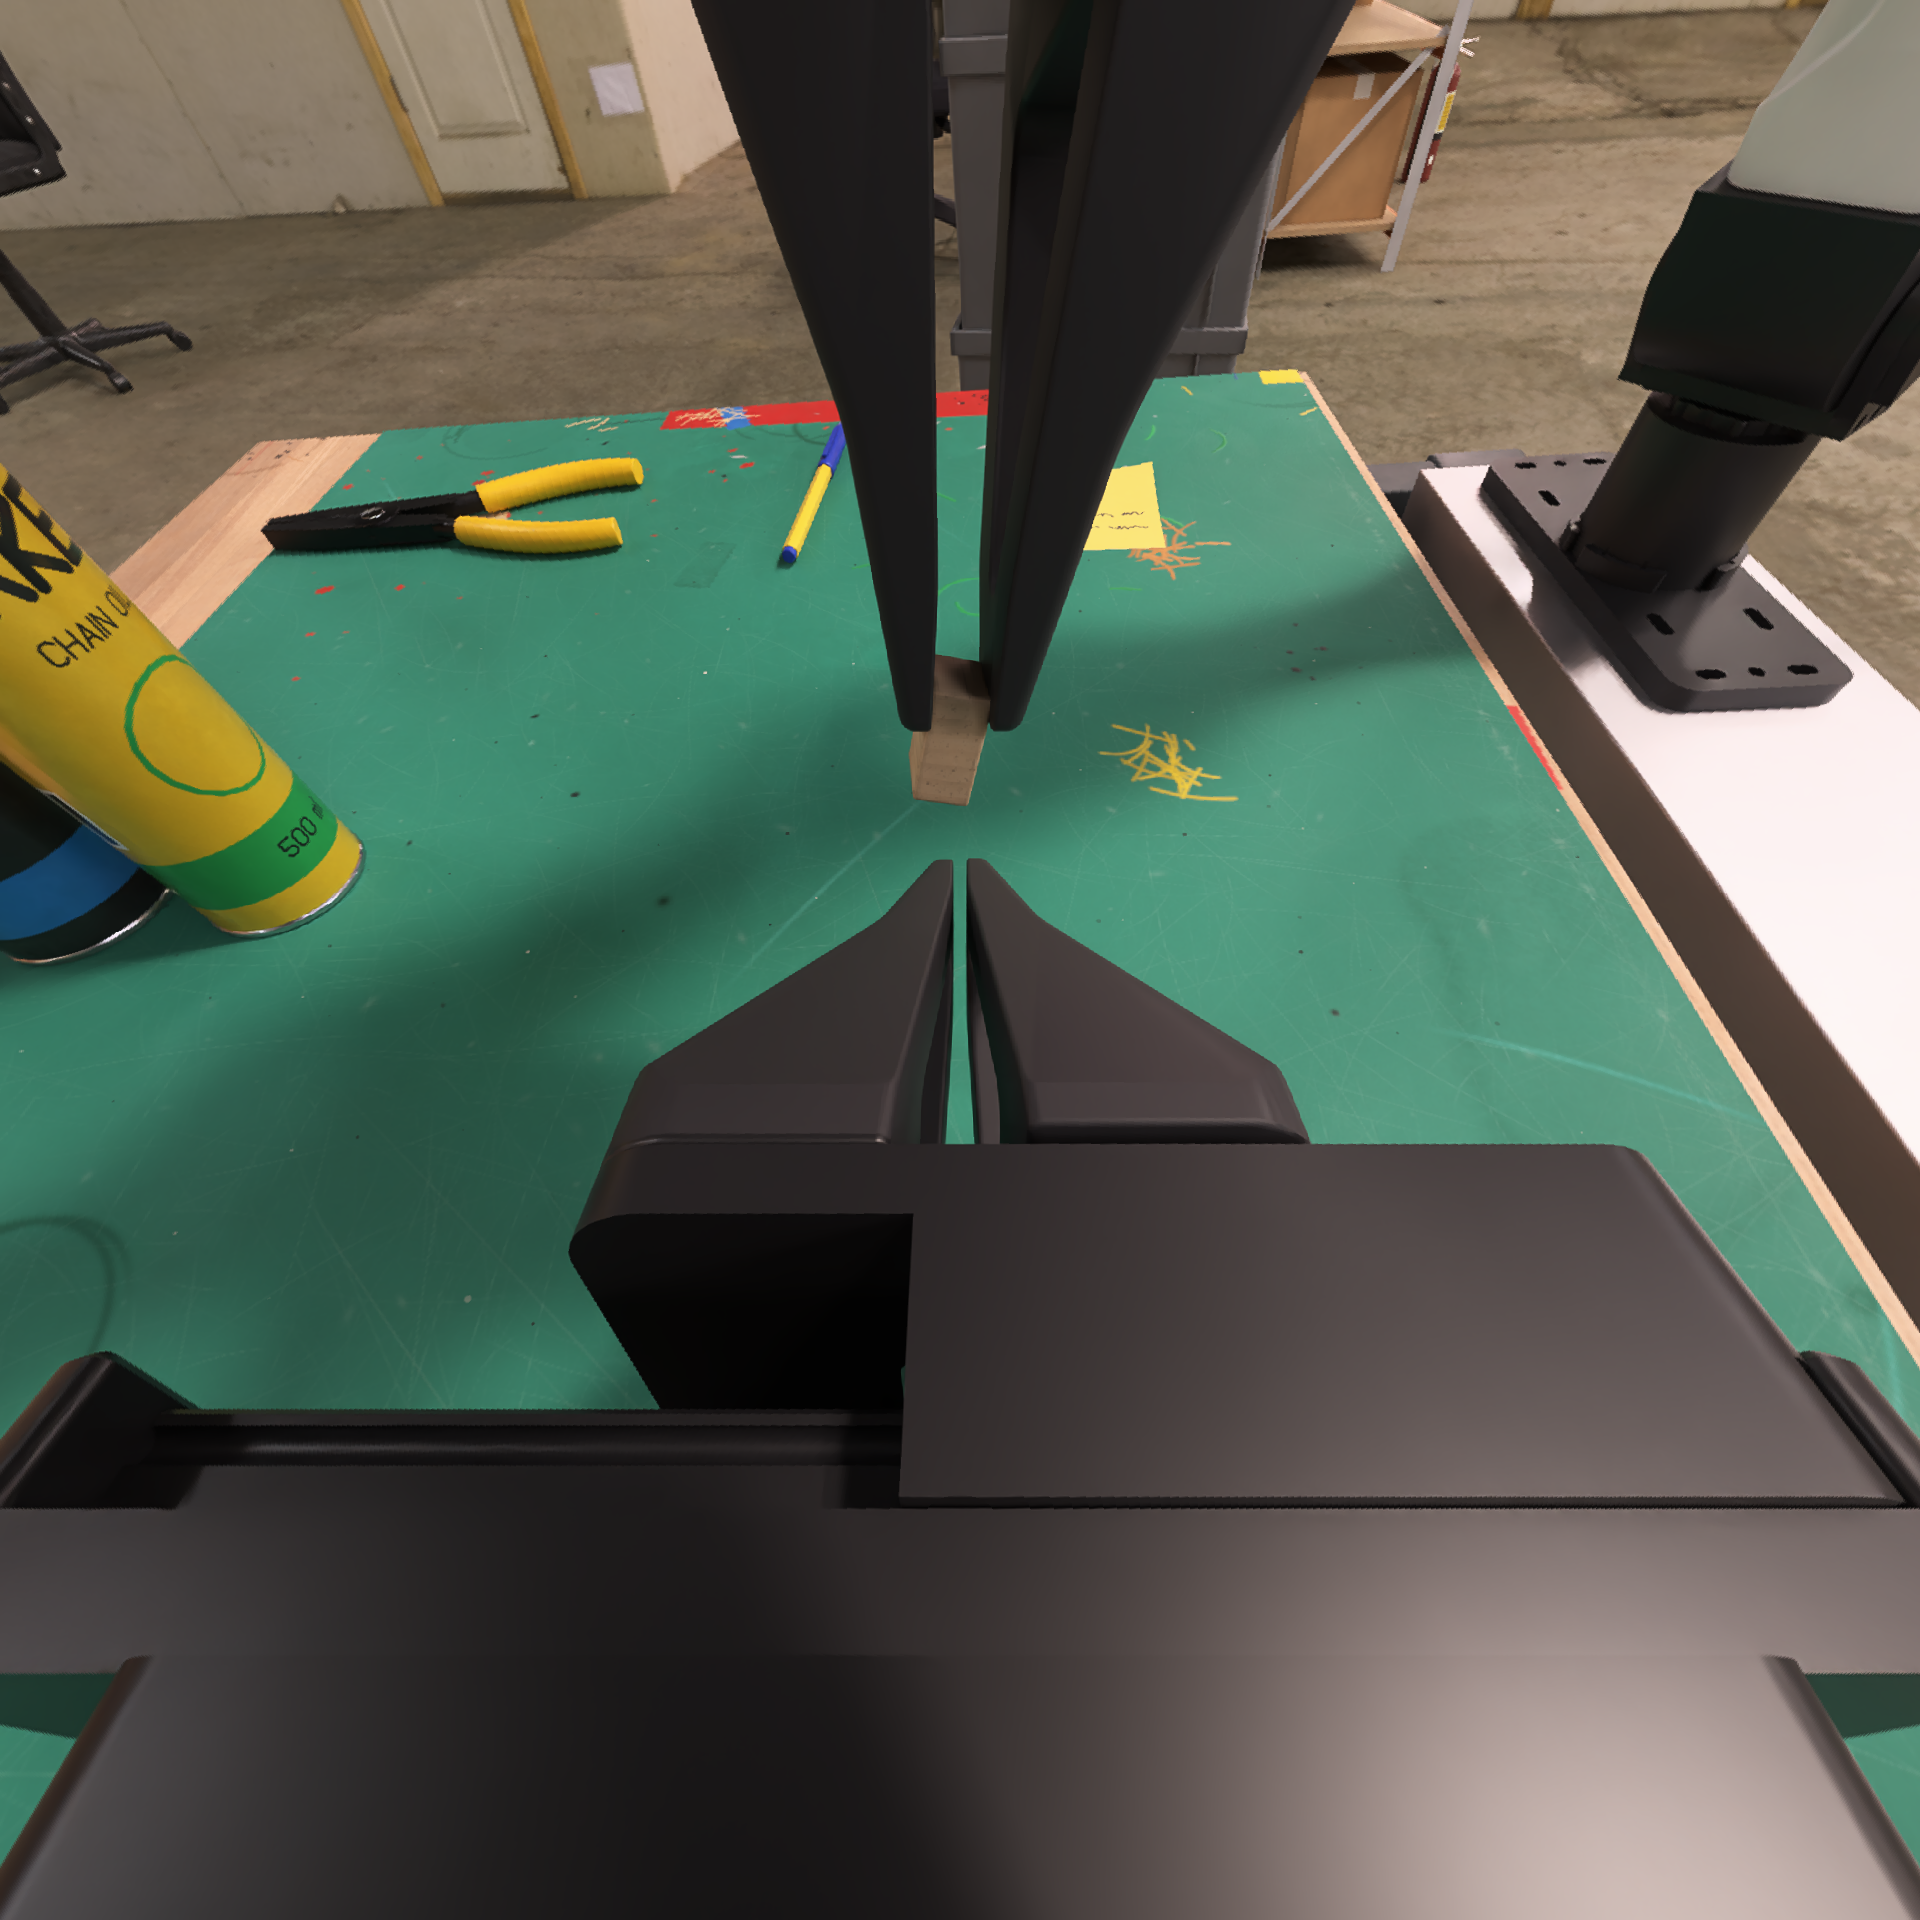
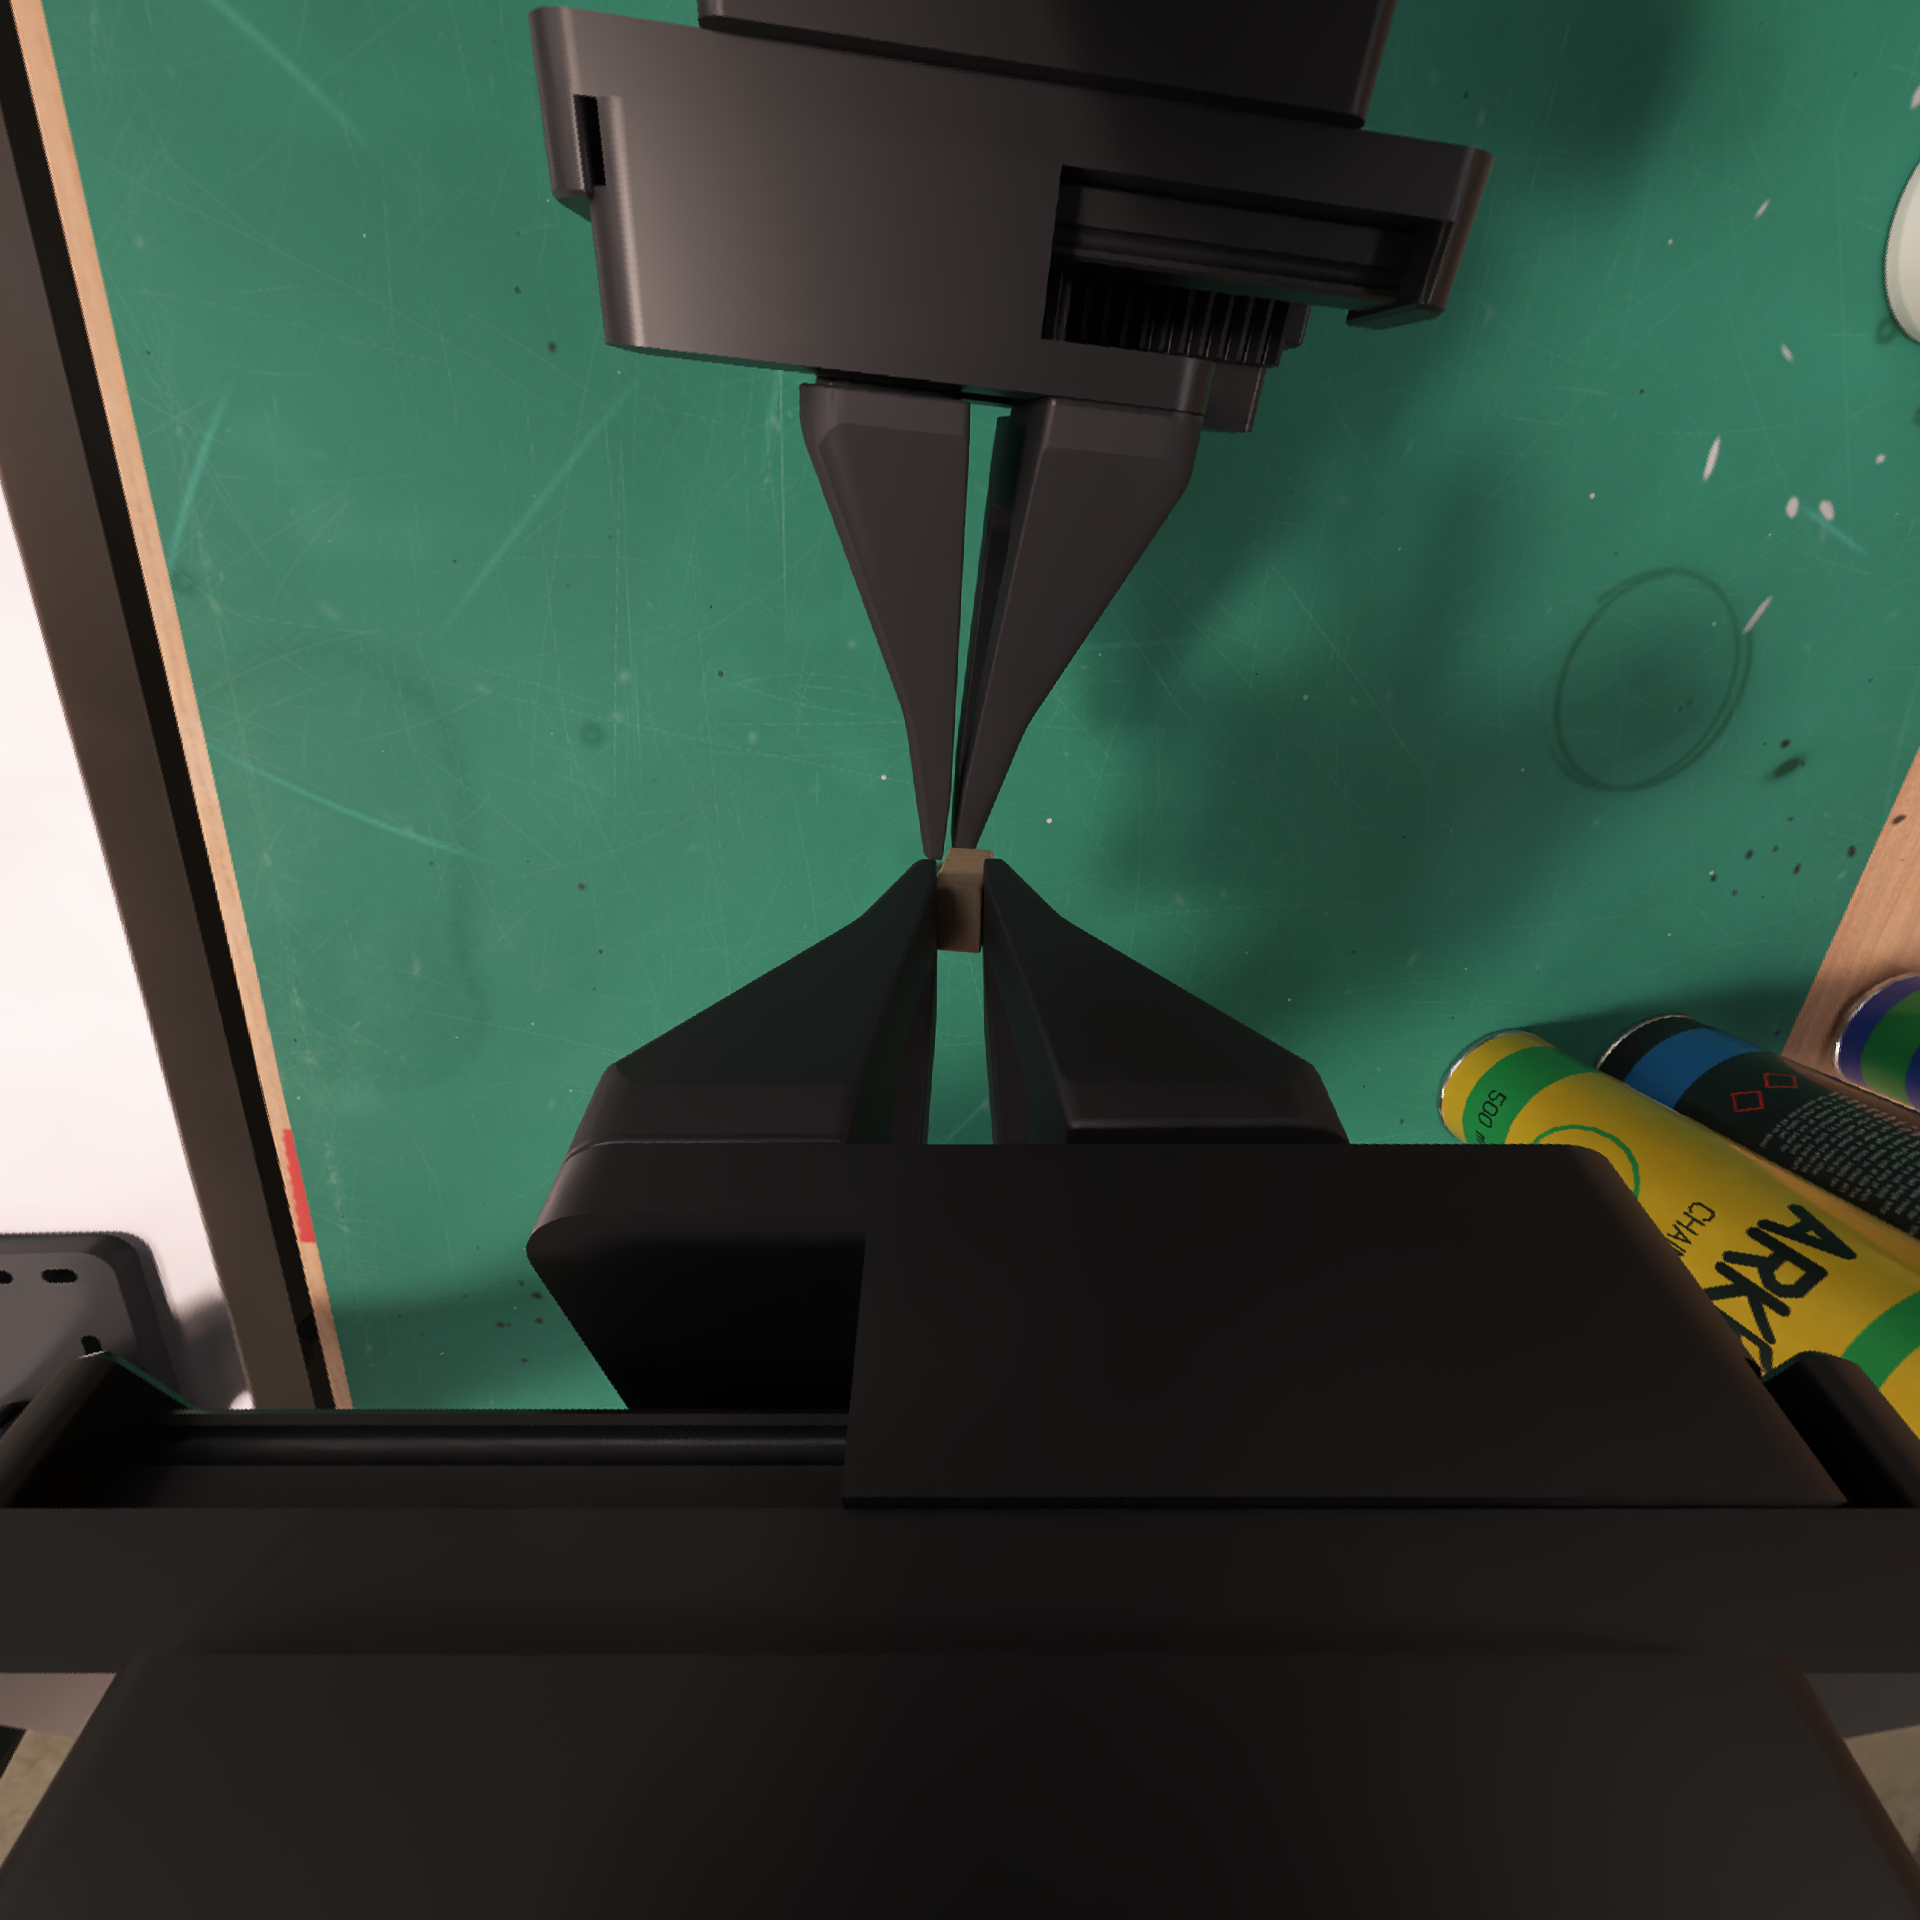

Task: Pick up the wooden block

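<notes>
The wooden block is a small tan piece held upright over the green mat. My right gripper comes down from above and is shut on the block's top. In the right wrist view its fingers clamp the block at the gripper. My left gripper is shut and empty, low over the mat, with its tips just short of the block. It also shows in the right wrist view, pointing at the block from the far side. I cannot tell whether the block touches the mat.
A yellow spray can and a dark one beside it stand at the left. Yellow-handled pliers, a pen and a yellow note lie at the back. The right arm's base stands beyond the mat's right edge.
</notes>
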Controlling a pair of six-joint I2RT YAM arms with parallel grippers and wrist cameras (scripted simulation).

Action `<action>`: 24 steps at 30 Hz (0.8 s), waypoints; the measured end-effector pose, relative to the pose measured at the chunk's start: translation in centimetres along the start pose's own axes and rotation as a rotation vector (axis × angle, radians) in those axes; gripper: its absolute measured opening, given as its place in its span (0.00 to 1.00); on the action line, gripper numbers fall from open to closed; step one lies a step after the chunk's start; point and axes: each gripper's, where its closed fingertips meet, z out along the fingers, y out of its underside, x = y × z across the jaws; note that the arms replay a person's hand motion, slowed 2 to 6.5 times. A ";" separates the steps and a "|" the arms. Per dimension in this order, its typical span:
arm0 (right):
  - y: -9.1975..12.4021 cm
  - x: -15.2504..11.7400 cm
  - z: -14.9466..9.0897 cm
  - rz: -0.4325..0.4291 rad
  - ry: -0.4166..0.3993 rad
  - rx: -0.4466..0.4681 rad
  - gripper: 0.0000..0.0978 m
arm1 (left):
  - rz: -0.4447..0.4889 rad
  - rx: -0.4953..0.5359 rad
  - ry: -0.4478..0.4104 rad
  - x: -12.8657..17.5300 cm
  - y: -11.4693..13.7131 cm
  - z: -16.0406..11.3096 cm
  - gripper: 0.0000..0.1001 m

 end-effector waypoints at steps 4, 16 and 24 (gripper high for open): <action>0.0 0.0 0.0 0.000 -0.001 -0.001 0.08 | 0.000 0.000 0.000 0.0 0.0 0.0 0.02; 0.0 0.0 0.1 0.001 -0.004 -0.001 0.08 | 0.000 0.000 0.002 0.0 0.0 0.0 0.02; 0.0 -0.1 0.1 0.002 -0.008 -0.001 0.08 | 0.001 -0.001 0.003 0.0 0.0 0.0 0.02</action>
